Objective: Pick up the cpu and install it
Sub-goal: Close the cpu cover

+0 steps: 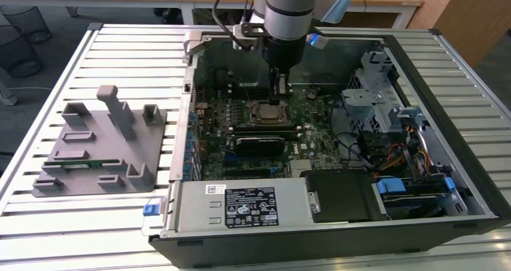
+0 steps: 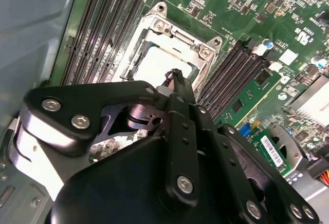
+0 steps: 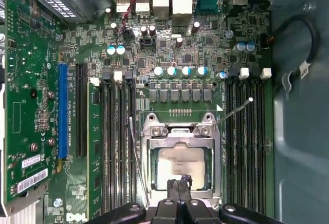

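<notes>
The cpu (image 3: 180, 163), a flat square chip with a silver top, lies inside the metal-framed socket (image 3: 180, 124) on the green motherboard; it also shows as the cpu (image 2: 157, 63) in the second wrist view and the cpu (image 1: 268, 110) in the exterior view. My gripper (image 3: 180, 183) hangs just over the chip's edge, fingers pressed together with nothing between them. In the second wrist view the gripper (image 2: 174, 74) tapers to a point above the socket. The exterior view has the gripper (image 1: 279, 90) reaching down into the open computer case.
Thin socket levers (image 3: 234, 111) stick up beside the frame. Black memory slots (image 3: 247, 147) flank the socket on both sides. A grey holder stand (image 1: 104, 145) sits on the slatted table at the exterior view's left. The power supply (image 1: 239, 205) and drive cage (image 1: 375, 103) crowd the case.
</notes>
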`<control>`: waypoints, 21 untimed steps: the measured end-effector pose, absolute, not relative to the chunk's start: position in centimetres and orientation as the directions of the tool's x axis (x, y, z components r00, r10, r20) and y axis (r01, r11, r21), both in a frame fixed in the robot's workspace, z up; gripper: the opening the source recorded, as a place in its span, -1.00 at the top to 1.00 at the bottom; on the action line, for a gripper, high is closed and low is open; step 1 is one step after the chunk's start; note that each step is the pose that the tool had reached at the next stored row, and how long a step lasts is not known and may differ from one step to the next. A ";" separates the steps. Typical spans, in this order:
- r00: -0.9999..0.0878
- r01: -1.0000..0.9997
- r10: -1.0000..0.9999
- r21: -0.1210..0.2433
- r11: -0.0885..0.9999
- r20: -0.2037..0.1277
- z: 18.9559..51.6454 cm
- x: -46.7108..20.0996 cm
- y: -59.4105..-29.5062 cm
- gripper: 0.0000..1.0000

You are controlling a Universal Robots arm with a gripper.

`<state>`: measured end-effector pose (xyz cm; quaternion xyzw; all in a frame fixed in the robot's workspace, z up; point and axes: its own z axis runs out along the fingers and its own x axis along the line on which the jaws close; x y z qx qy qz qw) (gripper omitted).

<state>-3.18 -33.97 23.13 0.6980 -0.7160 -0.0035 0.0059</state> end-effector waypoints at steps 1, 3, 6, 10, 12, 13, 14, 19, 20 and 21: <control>-0.025 -1.000 -1.000 0.014 0.026 0.004 23.1 -3.2 -34.0 0.79; -0.025 -1.000 -1.000 0.015 0.025 0.004 23.0 -3.3 -34.0 0.79; -0.021 -1.000 -1.000 0.015 0.021 0.003 22.7 -3.9 -34.0 0.79; -0.015 -1.000 -1.000 0.015 0.015 0.003 22.2 -5.0 -34.1 0.79; -0.011 -1.000 -1.000 0.015 0.011 0.004 21.9 -5.4 -34.1 0.79; -0.010 -1.000 -1.000 0.015 0.010 0.003 21.7 -5.5 -34.1 0.79; -0.008 -1.000 -1.000 0.015 0.008 0.003 21.6 -5.6 -34.1 0.79; -0.007 -1.000 -1.000 0.015 0.007 0.004 21.1 -6.1 -34.1 0.79; -0.007 -1.000 -1.000 0.015 0.007 0.004 21.0 -6.1 -34.1 0.79; -0.007 -1.000 -1.000 0.015 0.007 0.004 20.8 -6.1 -34.1 0.79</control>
